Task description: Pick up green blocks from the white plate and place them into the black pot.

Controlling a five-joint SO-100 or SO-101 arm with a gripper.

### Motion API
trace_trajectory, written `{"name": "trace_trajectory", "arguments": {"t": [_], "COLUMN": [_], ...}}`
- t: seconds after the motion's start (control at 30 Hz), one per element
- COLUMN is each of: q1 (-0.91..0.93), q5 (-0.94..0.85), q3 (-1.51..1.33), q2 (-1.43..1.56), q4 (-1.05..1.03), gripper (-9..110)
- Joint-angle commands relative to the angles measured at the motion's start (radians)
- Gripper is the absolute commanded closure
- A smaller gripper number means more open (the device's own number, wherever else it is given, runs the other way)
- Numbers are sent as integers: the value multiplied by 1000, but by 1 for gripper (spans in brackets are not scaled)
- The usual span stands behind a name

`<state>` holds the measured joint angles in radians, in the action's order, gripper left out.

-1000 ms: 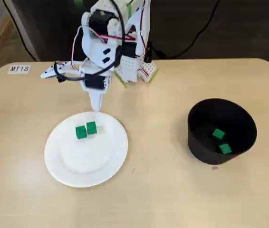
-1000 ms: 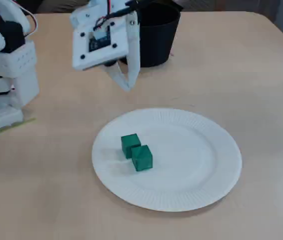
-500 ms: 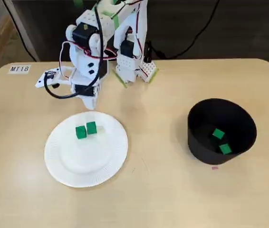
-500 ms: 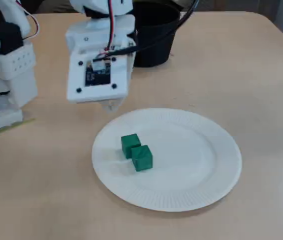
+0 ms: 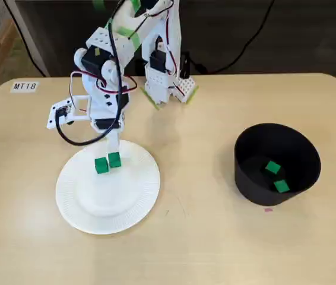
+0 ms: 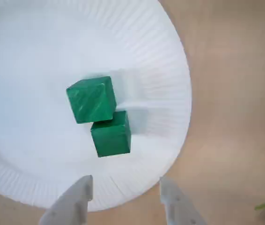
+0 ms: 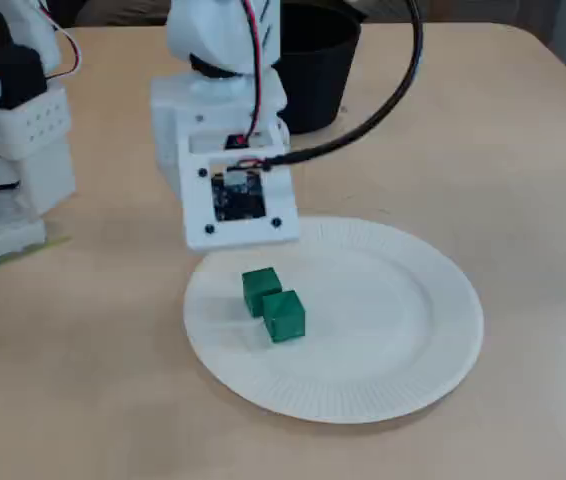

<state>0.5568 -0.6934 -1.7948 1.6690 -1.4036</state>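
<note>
Two green blocks (image 5: 101, 165) (image 5: 114, 160) lie touching on the white plate (image 5: 108, 205), near its far edge. In the wrist view the blocks (image 6: 91, 99) (image 6: 111, 136) sit just ahead of my gripper (image 6: 125, 182), which is open with nothing between its fingers (image 6: 76, 199). The gripper (image 5: 113, 144) hangs over the plate's far rim, just behind the blocks. In a fixed view the wrist housing (image 7: 228, 195) hides the fingers above the blocks (image 7: 260, 286) (image 7: 284, 315). The black pot (image 5: 248, 178) stands at the right and holds two green blocks (image 5: 273, 168) (image 5: 281, 186).
The arm's white base (image 5: 165, 83) stands at the table's back edge with cables around it. A label (image 5: 24, 86) is stuck at the back left. Bare tabletop (image 5: 197, 196) lies between plate and pot. The same base (image 7: 13, 150) shows at the left in one fixed view.
The arm has swung down and toward the plate. The gripper has dropped from above the table behind the plate to just over the plate's far rim. The blocks have not moved.
</note>
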Motion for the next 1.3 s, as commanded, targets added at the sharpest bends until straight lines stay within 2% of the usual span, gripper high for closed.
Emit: {"name": "trace_trajectory", "arguments": {"t": [0.0, 0.3, 0.57, 0.73, 0.9, 1.13, 1.27], "q1": [15, 48, 31, 17, -18, -51, -81], "q5": [-6, -12, -8, 11, 84, 144, 344], "q3": [44, 57, 61, 61, 61, 61, 60], "q2": [-15, -98, -146, -186, -233, -202, 20], "q4": [21, 57, 123, 190, 285, 367, 431], "gripper": [76, 72, 76, 83, 104, 104, 104]}}
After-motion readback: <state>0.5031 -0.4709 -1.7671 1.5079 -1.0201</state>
